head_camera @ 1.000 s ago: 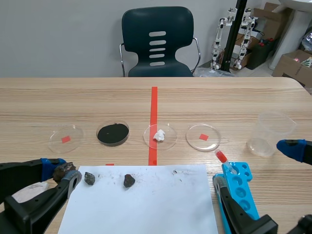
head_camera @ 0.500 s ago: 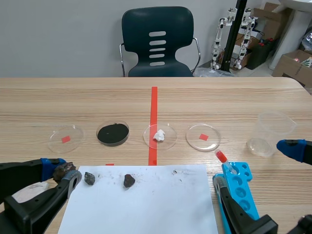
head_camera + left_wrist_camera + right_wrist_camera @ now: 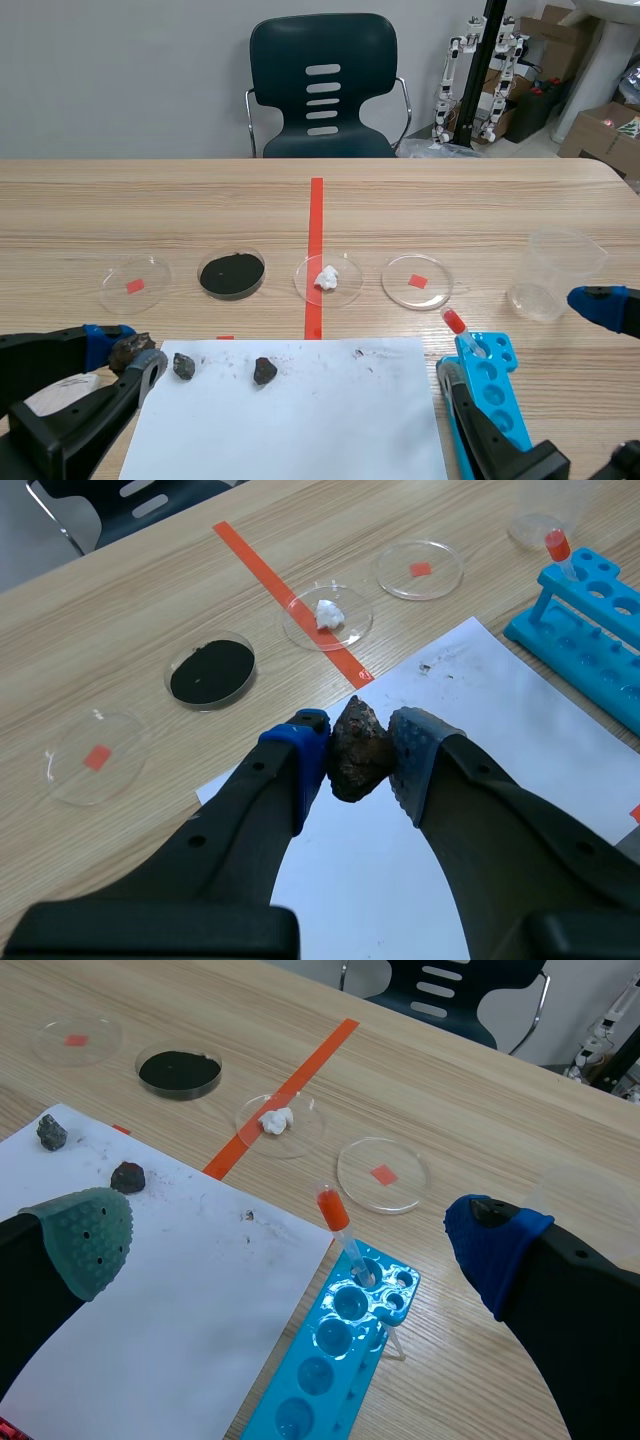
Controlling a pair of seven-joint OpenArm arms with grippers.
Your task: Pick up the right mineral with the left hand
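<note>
Left gripper [image 3: 358, 756]: clamped on a dark brown mineral chunk [image 3: 360, 763], which is pinched between both pads at the left edge of the white paper [image 3: 300, 420].
On the paper: a grey mineral [image 3: 184, 365] and a dark mineral [image 3: 264, 370], apart from each other.
Right gripper [image 3: 290, 1238]: fingers spread wide, holding nothing, near the blue test-tube rack [image 3: 335, 1360].

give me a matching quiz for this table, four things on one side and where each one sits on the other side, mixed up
Things:
1. brownish mineral
2. white lump
3. red-capped tube
4. two small minerals

Places:
a. standing in the blue rack
b. lying on the white paper
c. pressed between the pads of the left hand
d. in a clear dish

Pairs: 1-c, 2-d, 3-a, 4-b
</note>
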